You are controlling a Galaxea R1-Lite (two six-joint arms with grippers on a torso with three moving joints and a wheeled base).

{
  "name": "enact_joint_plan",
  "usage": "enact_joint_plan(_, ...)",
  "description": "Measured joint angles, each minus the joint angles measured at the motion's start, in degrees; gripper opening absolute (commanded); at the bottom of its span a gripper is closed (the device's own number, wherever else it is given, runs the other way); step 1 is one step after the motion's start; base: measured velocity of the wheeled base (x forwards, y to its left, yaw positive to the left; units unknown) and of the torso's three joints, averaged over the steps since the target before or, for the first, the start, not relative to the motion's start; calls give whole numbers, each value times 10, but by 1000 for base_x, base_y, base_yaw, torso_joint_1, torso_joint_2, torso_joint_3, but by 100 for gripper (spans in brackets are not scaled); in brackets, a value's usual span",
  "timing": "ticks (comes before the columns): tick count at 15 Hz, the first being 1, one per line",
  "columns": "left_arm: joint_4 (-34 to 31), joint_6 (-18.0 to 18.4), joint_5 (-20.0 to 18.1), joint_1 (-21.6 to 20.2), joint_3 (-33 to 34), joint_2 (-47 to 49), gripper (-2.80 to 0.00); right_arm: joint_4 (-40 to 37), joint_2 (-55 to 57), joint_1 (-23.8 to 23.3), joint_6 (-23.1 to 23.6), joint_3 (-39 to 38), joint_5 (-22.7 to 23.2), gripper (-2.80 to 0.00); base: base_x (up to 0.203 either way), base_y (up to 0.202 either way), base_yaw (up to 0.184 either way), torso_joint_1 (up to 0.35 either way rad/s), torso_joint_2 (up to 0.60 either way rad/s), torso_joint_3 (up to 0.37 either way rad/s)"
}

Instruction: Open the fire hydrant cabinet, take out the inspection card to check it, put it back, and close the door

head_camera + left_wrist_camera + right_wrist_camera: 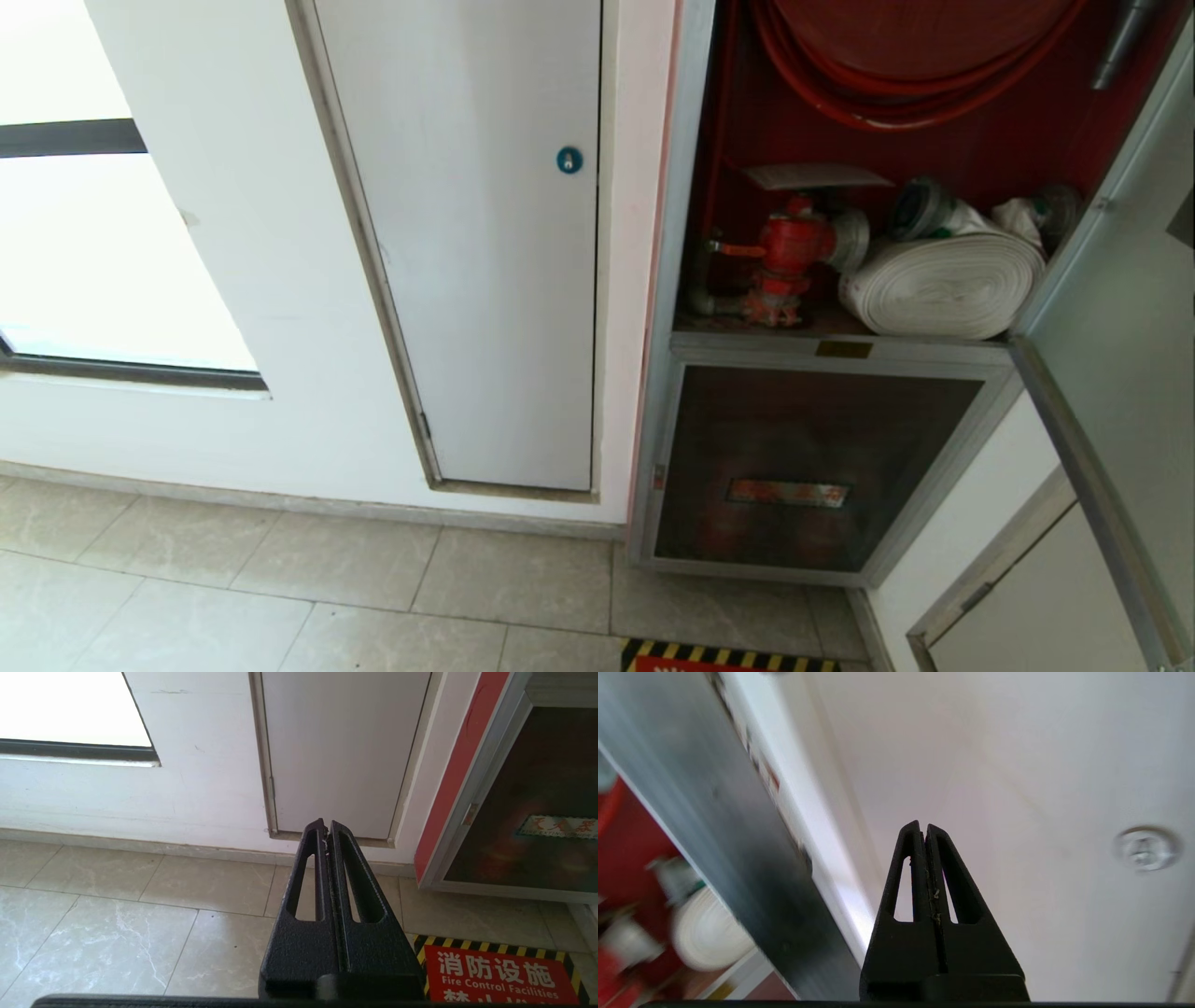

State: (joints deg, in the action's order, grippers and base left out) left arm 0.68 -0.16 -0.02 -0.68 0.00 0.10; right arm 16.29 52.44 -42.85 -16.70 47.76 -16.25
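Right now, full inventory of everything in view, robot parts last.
fire hydrant cabinet: 1, silver frame, red inside, right of the white panel door, open
door: 1, silver frame, swung open at the right
red hose reel: 1, red, top of cabinet
hydrant valve: 1, red, cabinet shelf, left
rolled hose: 1, white, shelf, right of valve
lower glass panel: 1, dark, shut, below shelf
white panel door: 1, white, blue lock, shut
floor sign: 1, red, striped border, floor before cabinet
inspection card: not seen
left gripper: black, shut, empty, aimed at the floor edge
right gripper: black, shut, empty, beside the open door's edge

Left end effector (326,828) closed, right end effector (923,830) closed, empty
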Motion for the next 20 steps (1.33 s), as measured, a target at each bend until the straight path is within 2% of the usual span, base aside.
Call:
enact_joint_plan(8, 0, 0, 0, 0, 0, 0, -280, 0, -16, 101, -10, -13, 1, -280, 0, 0, 0, 0, 0, 0)
enact_joint_plan(13, 0, 0, 0, 0, 0, 0, -280, 1, -18, 141, -17, -15, 2, -280, 0, 0, 0, 0, 0, 0)
enact_joint_plan(20, 0, 0, 0, 0, 0, 0, -280, 4, -15, 232, -25, -21, 6, -280, 0, 0, 0, 0, 0, 0)
